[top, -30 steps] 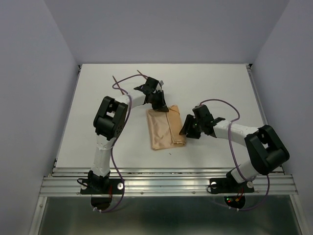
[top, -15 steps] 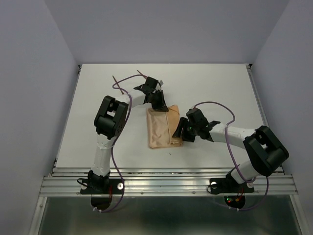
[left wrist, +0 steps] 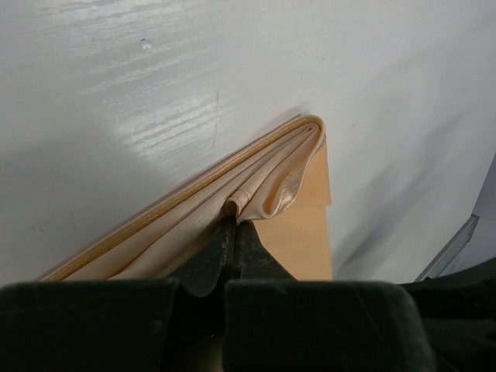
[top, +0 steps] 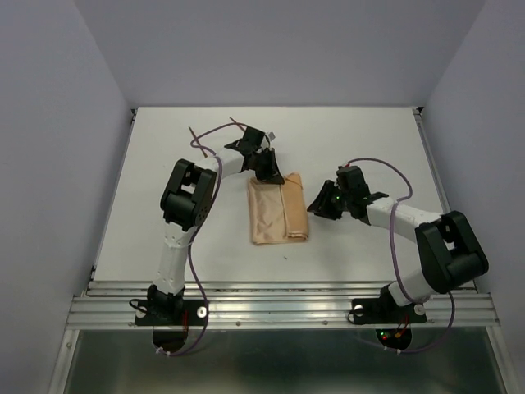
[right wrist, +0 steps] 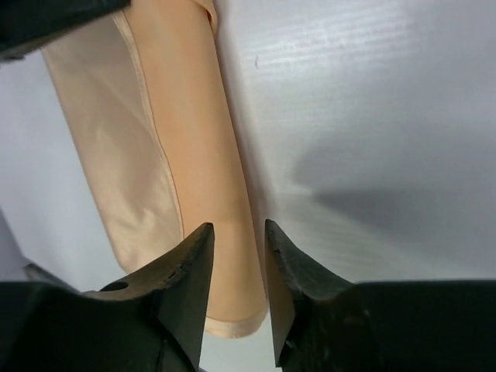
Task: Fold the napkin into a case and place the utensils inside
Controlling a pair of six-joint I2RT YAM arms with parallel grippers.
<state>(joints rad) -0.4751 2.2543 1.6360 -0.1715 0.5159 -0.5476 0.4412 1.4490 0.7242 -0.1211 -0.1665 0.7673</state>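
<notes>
The napkin (top: 277,212), already doubled into a tan oblong of several layers, lies at the middle of the white desk (top: 164,164) between the two arms, its long sides running away from the robot. The left claw (left wrist: 232,232) is clamped tight on a fold at the napkin's far end, where the left wrist view shows the layers bunched up between its closed fingers. The right claw (right wrist: 236,256) stands partly open and empty, poised at the napkin's long right edge near the near end; whether its tips touch the cloth cannot be told. The work appears to be in the folding stage, with the case not yet finished and two thin brown utensils lying at the far left of the desk. The next move likely calls for the right claw to pull back up and away from that right edge while the left pins the far end.
</notes>
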